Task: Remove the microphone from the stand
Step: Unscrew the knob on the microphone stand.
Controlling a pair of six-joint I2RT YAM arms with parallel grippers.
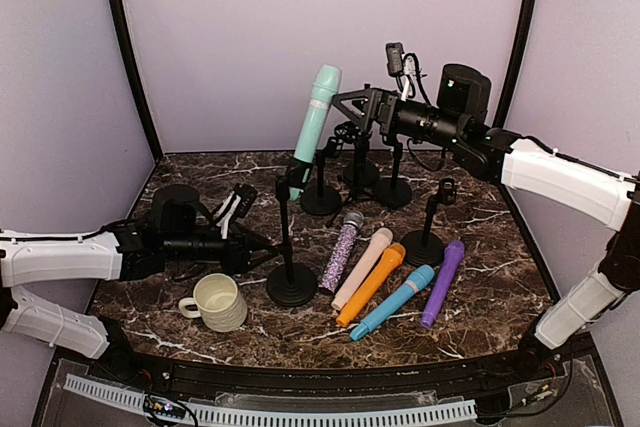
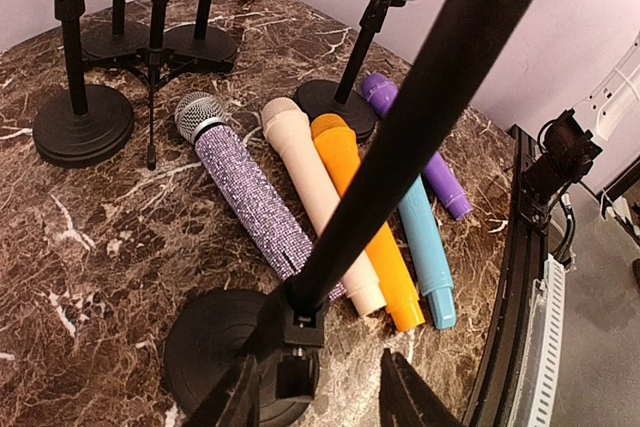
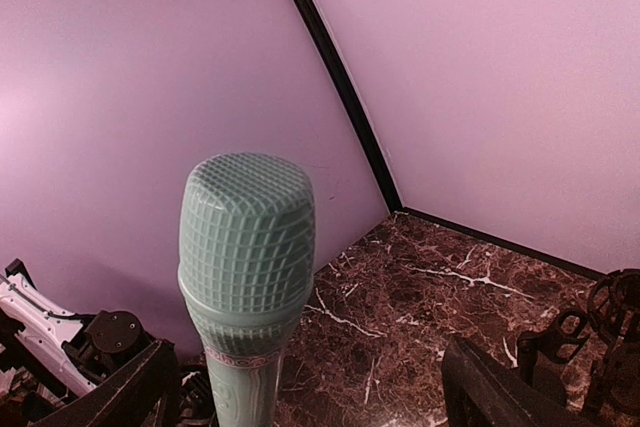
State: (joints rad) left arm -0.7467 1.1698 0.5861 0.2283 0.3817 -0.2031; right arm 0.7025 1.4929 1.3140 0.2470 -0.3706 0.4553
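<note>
Teal mic (image 1: 315, 119) sits in the clip of the front stand (image 1: 291, 285), leaning slightly, head up toward the back wall, well above the bench (image 1: 140, 312).

Right hand (image 3: 310, 385): released. The fingers are spread wide with the mic head between them, and neither touches it. From the top view it brackets the upper body, just under the head.

Left hand (image 2: 320, 399): released too. The fingers straddle the stand pole partway up, well above the round base. You cannot tell whether either finger touches the pole.

Judgement: both hands are placed and nothing is gripped. The task is not yet begun in earnest.

What could go wrong:
- If you pull with the right hand before the left clenches on the pole, the stand comes along. It is a tall pole on a small base, so it will likely tip.
- A tipping stand lands on the loose mics (image 1: 372, 282) lying just right of the base, or on the mug (image 1: 218, 302) near its left.
- A sideways pull works against the clip and drags the pole. Draw along the mic's own axis.
- A high grip on a smooth, rounded body may slip, and the mic would drop onto the bench.
- The spare stands (image 1: 380, 182) crowd close behind the right hand. Mind them when you back out.
</note>
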